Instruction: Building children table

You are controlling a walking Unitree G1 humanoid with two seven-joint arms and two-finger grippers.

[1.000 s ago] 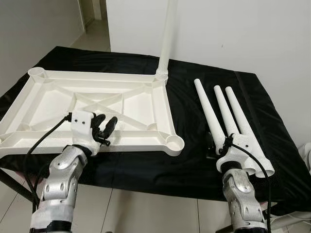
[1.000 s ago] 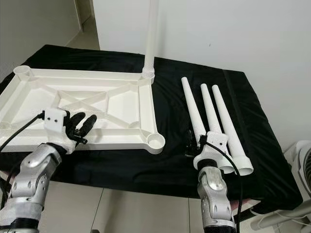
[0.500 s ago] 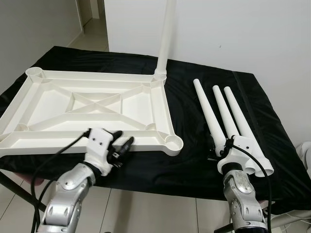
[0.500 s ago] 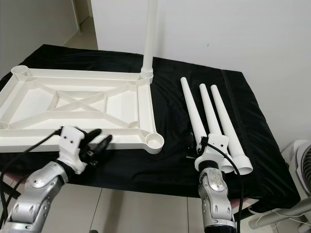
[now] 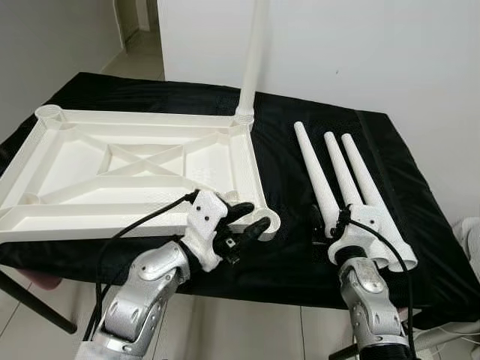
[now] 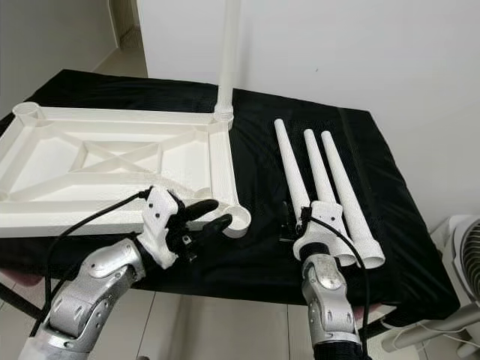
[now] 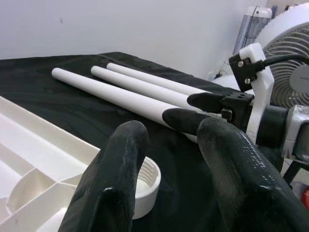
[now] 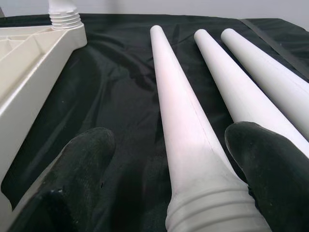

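Observation:
A white tabletop (image 5: 112, 214) lies upside down on the black-covered table. One white leg (image 5: 253, 60) stands upright in its far right corner. Three loose white legs (image 5: 343, 172) lie side by side to the right. My left gripper (image 5: 253, 219) is open, its fingers (image 7: 116, 164) just beside the near right corner socket (image 5: 264, 220), pointing toward the loose legs. My right gripper (image 8: 178, 164) is open and straddles the thick threaded end of the leftmost loose leg (image 8: 176, 116), one finger on each side.
The black cloth (image 5: 292, 262) reaches the table's front edge just under both grippers. A white wall (image 5: 375, 52) stands behind the table. A fan (image 6: 466, 262) stands on the floor at the right, and tiled floor shows below.
My left gripper has travelled right along the tabletop's near rail to the near right corner socket. The right gripper has stayed at the legs' thick ends.

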